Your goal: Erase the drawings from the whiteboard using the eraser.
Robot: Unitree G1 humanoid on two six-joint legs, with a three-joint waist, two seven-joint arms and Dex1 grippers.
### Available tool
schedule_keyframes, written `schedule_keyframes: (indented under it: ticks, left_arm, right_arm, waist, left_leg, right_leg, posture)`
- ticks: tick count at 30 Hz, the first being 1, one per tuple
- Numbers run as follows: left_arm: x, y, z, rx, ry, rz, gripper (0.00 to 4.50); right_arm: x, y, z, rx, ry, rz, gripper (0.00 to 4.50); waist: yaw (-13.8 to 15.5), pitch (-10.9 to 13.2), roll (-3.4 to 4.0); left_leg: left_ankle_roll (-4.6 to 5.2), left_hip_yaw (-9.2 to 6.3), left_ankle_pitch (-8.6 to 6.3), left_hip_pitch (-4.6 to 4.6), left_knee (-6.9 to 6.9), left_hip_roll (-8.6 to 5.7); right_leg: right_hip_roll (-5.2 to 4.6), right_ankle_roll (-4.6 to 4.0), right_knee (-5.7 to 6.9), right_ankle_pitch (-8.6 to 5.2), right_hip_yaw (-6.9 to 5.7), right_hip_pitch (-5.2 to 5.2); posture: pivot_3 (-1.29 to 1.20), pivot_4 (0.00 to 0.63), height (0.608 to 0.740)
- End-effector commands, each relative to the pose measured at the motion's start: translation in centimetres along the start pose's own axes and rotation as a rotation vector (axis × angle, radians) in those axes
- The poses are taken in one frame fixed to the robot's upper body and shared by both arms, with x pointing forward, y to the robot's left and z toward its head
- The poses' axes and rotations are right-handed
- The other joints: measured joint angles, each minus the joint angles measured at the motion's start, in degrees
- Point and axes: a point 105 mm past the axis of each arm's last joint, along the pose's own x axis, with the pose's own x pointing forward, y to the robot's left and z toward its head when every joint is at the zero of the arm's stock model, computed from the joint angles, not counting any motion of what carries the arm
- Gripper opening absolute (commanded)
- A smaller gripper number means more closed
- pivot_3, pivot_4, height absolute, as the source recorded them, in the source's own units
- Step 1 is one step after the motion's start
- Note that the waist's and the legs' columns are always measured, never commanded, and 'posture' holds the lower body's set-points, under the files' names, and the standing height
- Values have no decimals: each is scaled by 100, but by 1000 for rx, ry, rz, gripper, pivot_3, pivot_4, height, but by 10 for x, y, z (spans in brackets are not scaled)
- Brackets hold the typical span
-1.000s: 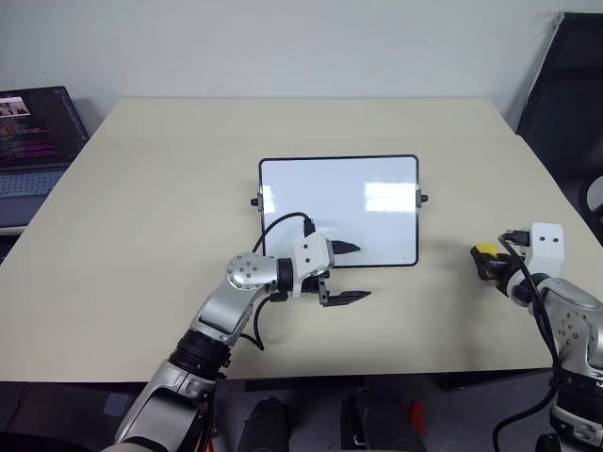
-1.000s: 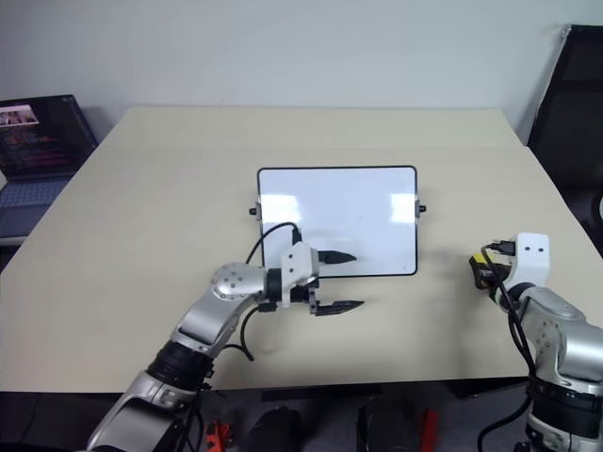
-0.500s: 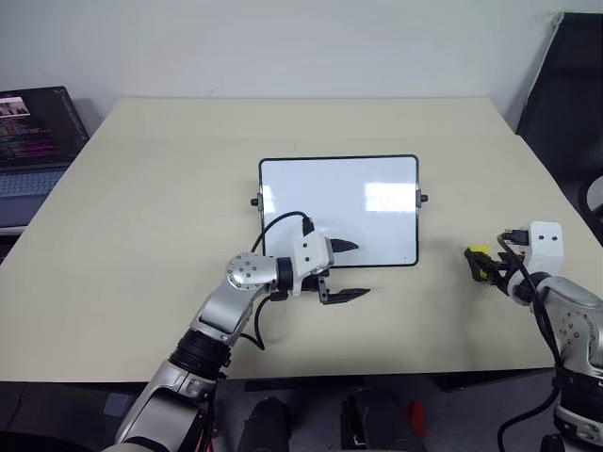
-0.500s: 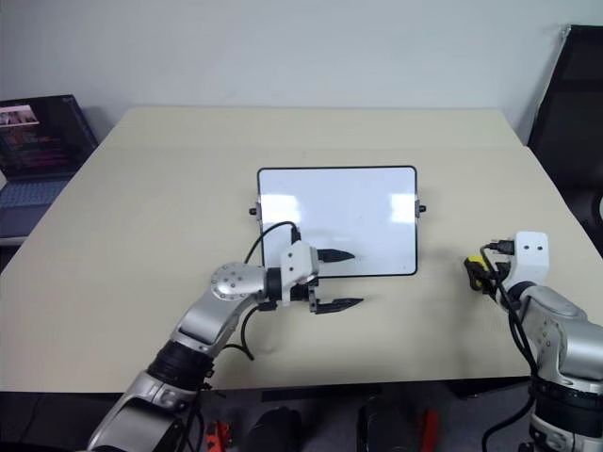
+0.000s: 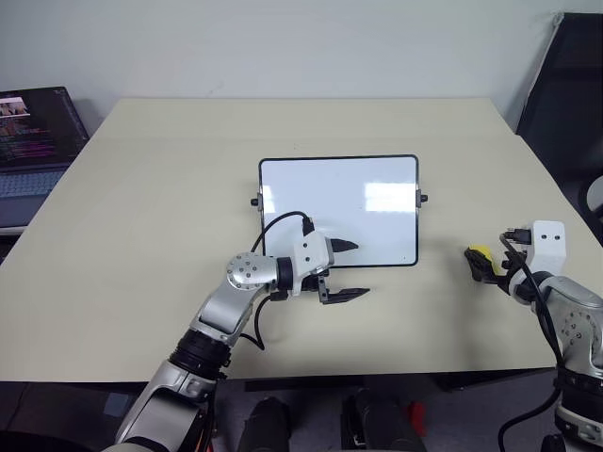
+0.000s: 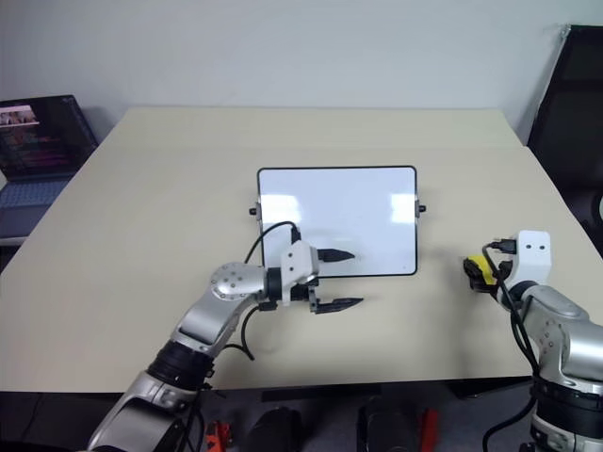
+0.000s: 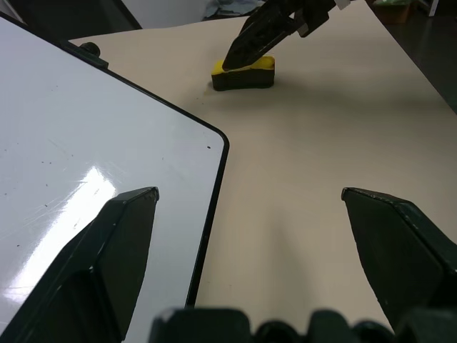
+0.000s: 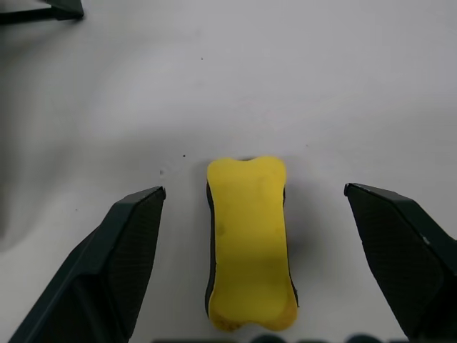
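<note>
The whiteboard [image 5: 339, 202] lies flat at the table's middle; its face reads as plain white with glare patches, and the drawings are out of view. My left gripper [image 5: 350, 271] hovers open over the middle of the board's near edge, one finger above the board and one above the table. The eraser [image 8: 248, 236], a small yellow block with a dark underside, lies on the table to the right of the board [image 5: 479, 252]. My right gripper [image 8: 254, 190] stands open around it, fingers [image 8: 128, 243] well apart from its sides. One right finger [image 7: 260, 32] shows above the eraser [image 7: 243, 73].
An open laptop [image 5: 33, 132] sits off the table's far left corner. A black chair [image 5: 565, 85] stands beyond the right edge. The beige table [image 5: 170, 169] spreads bare around the board.
My right gripper has opened and let go of the eraser, which now rests on the table between its fingers. The left arm has kept still.
</note>
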Motion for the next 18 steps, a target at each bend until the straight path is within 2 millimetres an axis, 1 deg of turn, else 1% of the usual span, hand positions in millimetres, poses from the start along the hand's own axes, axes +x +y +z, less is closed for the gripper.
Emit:
schedule_keyframes:
  ticks: [1,4,6,7,10,12,13,15,18]
  left_arm:
    - [-5,4,9,20,-26,39,4500]
    - [-7,6,6,14,-17,82,4500]
    - [-14,19,8,-31,-41,235,4500]
    - [-17,23,8,-49,-51,287,4500]
    - [-23,25,8,-91,-65,410,4500]
    - [-28,25,6,-146,-74,499,4500]
    - [-33,24,4,-177,-79,560,4500]
    - [-42,21,1,-181,-64,644,4500]
    - [-60,20,-5,-179,-38,797,4500]
  right_arm:
    - [-9,0,18,-10,-70,-8,4469]
    - [-12,-3,19,-12,-81,-37,4469]
    - [-20,6,35,42,-193,-35,4469]
    - [-24,9,40,61,-230,-31,4469]
    - [-35,17,43,62,-311,-27,4469]
    - [-43,22,41,29,-360,-32,4469]
    - [-49,25,34,8,-381,-39,4469]
    - [-56,28,23,-22,-401,-50,4469]
    - [-66,34,14,-11,-466,-31,4469]
  waist:
    - [0,0,0]
    - [0,0,1]
    - [-3,-1,1]
    - [-5,-1,2]
    - [5,-3,3]
    - [14,-7,7]
    - [15,-8,6]
    - [20,-8,7]
    - [12,-8,8]
  left_leg:
    - [0,0,0,0,0,0]
    - [0,-1,0,0,0,0]
    - [0,-2,0,0,0,0]
    - [0,-3,0,-1,0,4]
    - [0,-7,0,-2,0,5]
    - [-1,-10,0,-1,0,6]
    - [-1,-9,0,-1,-1,5]
    - [-1,-10,-1,-2,-3,5]
    - [-2,-7,0,3,1,5]
  right_leg:
    - [0,0,0,0,0,0]
    - [0,0,0,0,4,0]
    - [0,0,0,0,3,1]
    - [0,0,2,0,3,0]
    - [1,0,3,0,0,0]
    - [1,0,0,0,-2,3]
    - [0,0,-1,0,-2,4]
    - [-3,1,-4,-1,-3,4]
    - [-5,2,2,-1,1,4]
  posture:
    - [0,150,740]
    - [0,150,740]
    - [0,150,740]
    - [0,150,740]
    - [0,150,740]
    - [0,150,740]
    - [0,150,740]
    - [0,150,740]
    - [0,150,740]
